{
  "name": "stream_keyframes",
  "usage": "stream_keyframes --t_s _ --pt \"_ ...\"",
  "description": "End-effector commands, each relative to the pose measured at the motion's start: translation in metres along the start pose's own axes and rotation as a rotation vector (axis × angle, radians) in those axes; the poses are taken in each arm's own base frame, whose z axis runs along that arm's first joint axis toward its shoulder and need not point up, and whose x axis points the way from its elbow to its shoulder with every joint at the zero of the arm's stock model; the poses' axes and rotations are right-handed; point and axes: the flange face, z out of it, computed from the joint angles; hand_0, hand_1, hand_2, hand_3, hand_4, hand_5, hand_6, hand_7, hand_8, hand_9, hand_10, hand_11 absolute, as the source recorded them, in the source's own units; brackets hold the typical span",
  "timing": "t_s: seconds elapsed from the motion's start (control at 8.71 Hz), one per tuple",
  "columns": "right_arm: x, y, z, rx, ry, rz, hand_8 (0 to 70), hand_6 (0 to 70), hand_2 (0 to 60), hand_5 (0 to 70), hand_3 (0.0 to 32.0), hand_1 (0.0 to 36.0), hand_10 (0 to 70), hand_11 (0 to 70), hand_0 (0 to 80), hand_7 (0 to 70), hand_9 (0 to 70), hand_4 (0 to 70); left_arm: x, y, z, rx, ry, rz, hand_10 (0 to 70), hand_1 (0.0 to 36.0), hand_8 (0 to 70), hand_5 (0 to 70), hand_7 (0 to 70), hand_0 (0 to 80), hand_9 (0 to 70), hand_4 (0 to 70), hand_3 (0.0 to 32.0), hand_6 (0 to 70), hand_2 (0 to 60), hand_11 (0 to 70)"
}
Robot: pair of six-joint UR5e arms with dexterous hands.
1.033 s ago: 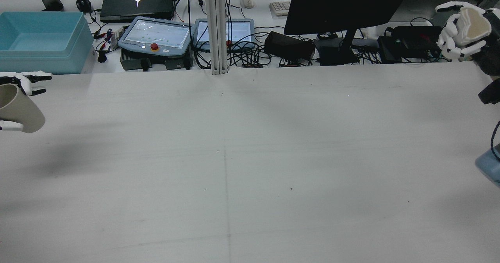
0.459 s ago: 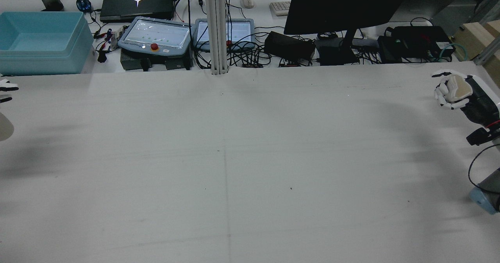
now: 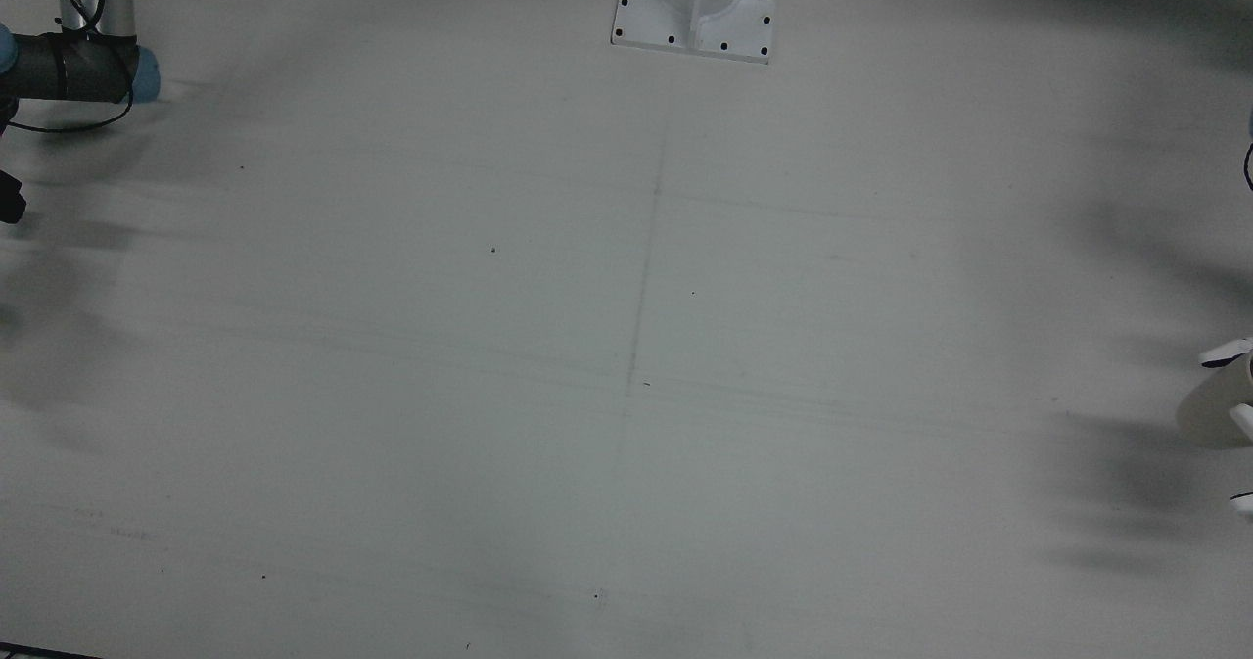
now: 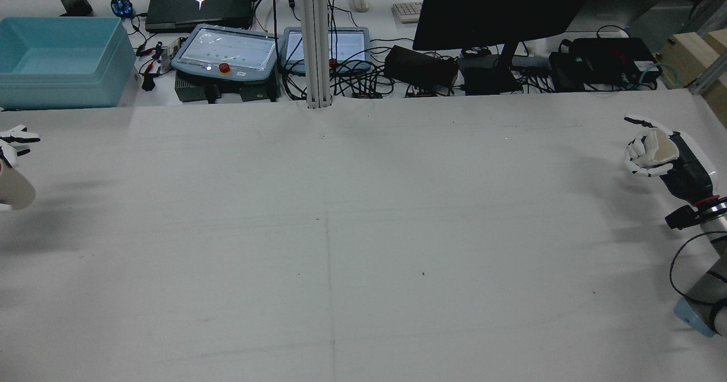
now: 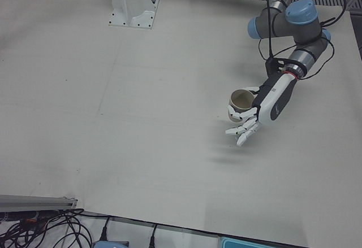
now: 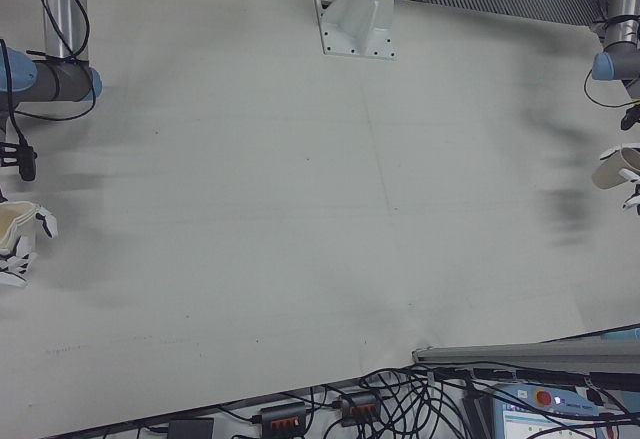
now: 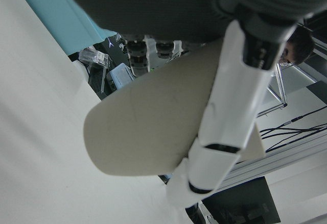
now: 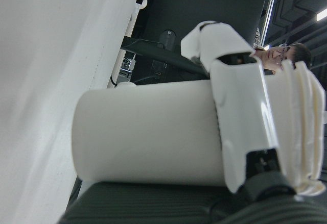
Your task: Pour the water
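- White table [image 4: 341, 229] is sitting bare across the middle, so any spill is landing on nothing.
- Left hand [image 5: 257, 112] is gripping a beige cup [image 5: 240, 99] at its own table edge, mouth up, probably the receiver.
- Right hand [image 4: 653, 152] is wrapping a white paper cup [image 8: 148, 132] far opposite, well apart.

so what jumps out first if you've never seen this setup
Each white many-fingered hand holds a beige paper cup at opposite edges of the bare white table: the left hand with its cup, the right hand with its cup. Beyond the far edge sits a cluttered desk with a light blue plastic bin.
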Motion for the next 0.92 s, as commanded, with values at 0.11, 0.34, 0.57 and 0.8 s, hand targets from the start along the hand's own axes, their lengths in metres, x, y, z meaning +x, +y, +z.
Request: stream_keyframes --t_s 0.11,0.34,0.57,0.8 --pt "-0.007 -0.007 -0.009 0.013 -0.010 0.128 0.0 0.0 0.0 5.1 27.4 17.8 0.0 0.0 59.6 0.0 0.0 0.0 -0.045 -0.029 0.012 0.022 0.001 0.003 8.7 36.0 5.8 70.0 21.1 80.0 5.4 70.0 0.0 14.3 60.0 16.4" --pt "-0.031 -0.016 -0.014 0.022 -0.043 0.141 0.0 0.0 0.0 4.0 32.0 15.1 0.0 0.0 55.4 0.0 0.0 0.0 -0.084 -0.034 0.037 0.025 -0.025 -0.012 8.5 36.0 6.0 70.0 21.3 80.0 5.4 70.0 0.0 14.7 60.0 16.2" --pt "-0.049 -0.012 -0.020 0.008 -0.067 0.150 0.0 0.0 0.0 3.8 32.0 15.5 0.0 0.0 54.4 0.0 0.0 0.0 -0.130 -0.037 0.057 0.028 -0.035 -0.030 8.5 36.0 6.2 70.0 20.7 80.0 5.4 70.0 0.0 14.9 60.0 16.1" --pt "-0.053 -0.014 -0.023 0.012 -0.075 0.149 0.0 0.0 0.0 3.9 32.0 16.3 0.0 0.0 54.8 0.0 0.0 0.0 -0.138 -0.031 0.061 0.021 -0.033 -0.035 6.2 36.0 5.4 70.0 17.5 80.0 2.9 67.7 0.0 13.9 7.1 12.4"
